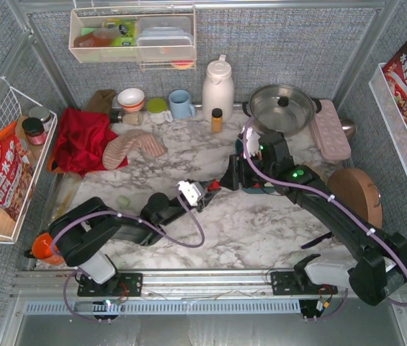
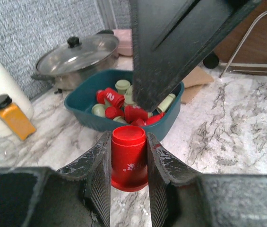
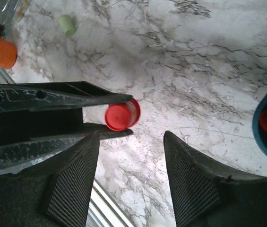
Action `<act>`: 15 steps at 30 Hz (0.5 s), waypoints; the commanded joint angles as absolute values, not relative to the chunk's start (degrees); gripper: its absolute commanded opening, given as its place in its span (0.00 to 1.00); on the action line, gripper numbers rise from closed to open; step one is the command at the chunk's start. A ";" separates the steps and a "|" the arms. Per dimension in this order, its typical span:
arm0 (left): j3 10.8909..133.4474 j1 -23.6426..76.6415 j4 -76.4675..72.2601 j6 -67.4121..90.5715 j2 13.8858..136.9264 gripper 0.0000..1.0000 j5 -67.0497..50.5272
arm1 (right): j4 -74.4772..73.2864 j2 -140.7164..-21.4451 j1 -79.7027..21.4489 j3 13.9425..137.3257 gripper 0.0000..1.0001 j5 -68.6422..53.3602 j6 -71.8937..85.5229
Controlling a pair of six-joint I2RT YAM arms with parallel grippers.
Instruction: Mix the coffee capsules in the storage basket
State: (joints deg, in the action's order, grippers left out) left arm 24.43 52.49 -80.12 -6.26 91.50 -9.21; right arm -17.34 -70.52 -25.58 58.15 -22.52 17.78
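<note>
Crowding the far half of the bench (image 1: 246,223) are a lidded pot (image 1: 282,108) at 12 o'clock from the storage basket (image 2: 83,109), a pink tray (image 1: 331,130) at its 1 o'clock, a white jug (image 1: 217,88) with an amber bottle (image 1: 217,120) in front of it at 11 o'clock, and a red cloth (image 1: 81,140) well off at 9 o'clock. The basket sits mid-bench and holds the coffee capsules (image 2: 114,98), red and pale green jumbled together. The left jaws are clamped on a red capsule (image 2: 129,156), upright, just at 9 o'clock of the basket and outside its wall. The right jaws stand apart with nothing between them, facing bare marble near that held capsule. The right arm (image 2: 171,47) hangs over the basket: its dark body blocks the left wrist view of the bin's far-right part, and from above it covers nearly all of the basket, so only a sliver of teal shows. One green capsule (image 1: 122,201) lies alone at 9 o'clock of the left jaws, well apart. The right wrist view cuts the basket off at its 3 o'clock edge, leaving one corner. The held capsule is well clear of the bench.
</note>
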 commanded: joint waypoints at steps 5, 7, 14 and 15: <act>25.20 55.29 -94.23 -8.59 97.33 0.20 -9.58 | -16.85 -70.20 -28.32 58.44 0.61 -22.86 16.04; 25.76 55.82 -94.22 -8.57 98.08 0.20 -9.39 | -17.38 -70.56 -28.75 58.57 0.61 -21.80 15.79; 27.26 56.81 -94.37 -7.74 98.85 0.20 -8.54 | -20.47 -73.07 -31.80 59.71 0.59 -15.75 13.35; 27.39 56.92 -94.31 -7.66 98.95 0.20 -8.45 | -20.77 -73.46 -32.24 59.90 0.58 -15.06 13.14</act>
